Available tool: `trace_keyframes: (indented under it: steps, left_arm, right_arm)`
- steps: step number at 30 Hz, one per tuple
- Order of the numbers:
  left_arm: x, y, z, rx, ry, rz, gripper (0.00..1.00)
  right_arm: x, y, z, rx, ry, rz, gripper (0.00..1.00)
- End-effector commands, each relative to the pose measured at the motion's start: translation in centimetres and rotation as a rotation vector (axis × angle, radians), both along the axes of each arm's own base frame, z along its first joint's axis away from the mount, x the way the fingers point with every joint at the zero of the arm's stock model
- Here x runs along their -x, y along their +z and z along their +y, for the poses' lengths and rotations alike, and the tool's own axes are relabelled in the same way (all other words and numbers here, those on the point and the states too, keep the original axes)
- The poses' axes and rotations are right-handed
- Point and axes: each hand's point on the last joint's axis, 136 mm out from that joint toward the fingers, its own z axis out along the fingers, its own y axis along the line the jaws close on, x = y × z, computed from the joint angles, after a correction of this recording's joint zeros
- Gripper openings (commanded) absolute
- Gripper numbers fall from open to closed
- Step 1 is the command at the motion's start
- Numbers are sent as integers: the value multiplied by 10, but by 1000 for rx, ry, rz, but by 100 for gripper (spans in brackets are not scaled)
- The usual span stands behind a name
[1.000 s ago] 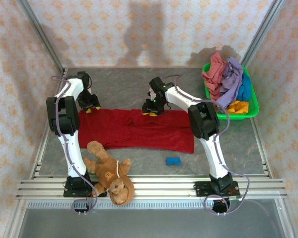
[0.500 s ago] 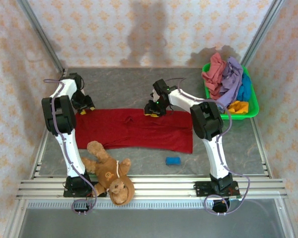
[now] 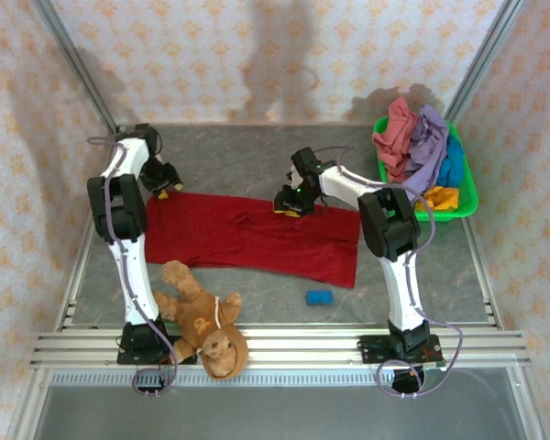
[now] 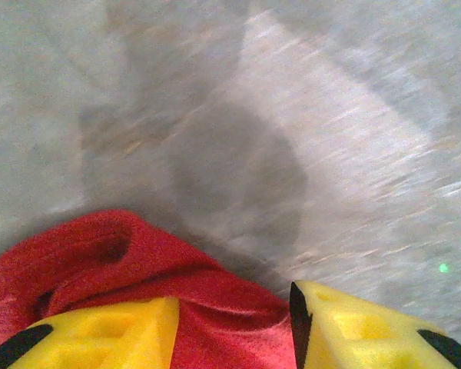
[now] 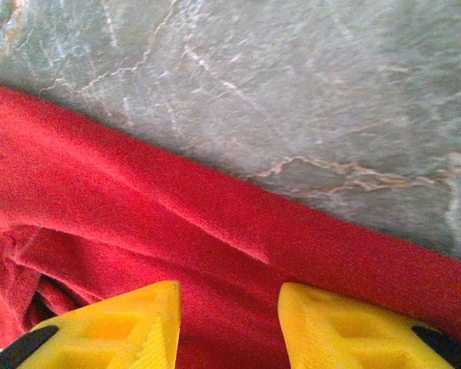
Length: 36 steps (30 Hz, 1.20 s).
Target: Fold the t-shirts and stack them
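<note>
- Dark red t-shirt (image 3: pixel 252 240) stretches left to right across the counter (image 3: pixel 229 156).
- Left end effector (image 3: pixel 168 180) straddles its far-left corner; right end effector (image 3: pixel 291 202), half-open, straddles the far hem mid-length, grip unclear.

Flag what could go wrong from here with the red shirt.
1. The left gripper has the dark red t-shirt only loosely between its half-open jaws; it may slip out under pull.
2. The right gripper straddles flatter cloth at the far edge; its hold looks uncertain.
3. The teddy bear lies by the near hem and could snag a fold.
</note>
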Motion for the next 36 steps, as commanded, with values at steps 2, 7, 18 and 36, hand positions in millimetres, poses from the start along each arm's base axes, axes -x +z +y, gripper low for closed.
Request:
trace_keyframes:
  steps: [2, 7, 18, 36]
  left_arm:
    - [-37, 6, -35, 29, -14, -35, 45]
    - [-80, 10, -47, 85, 101, -131, 45]
    - [-79, 120, -85, 147, 46, -358, 48]
    - [29, 30, -138, 142, -47, -129, 50]
  right_arm:
    - [7, -26, -52, 241, -44, 71, 41]
    - [-9, -3, -67, 242, -118, 44, 43]
    - [10, 56, -76, 215, -72, -21, 46]
    - [58, 65, -68, 168, -52, 27, 47]
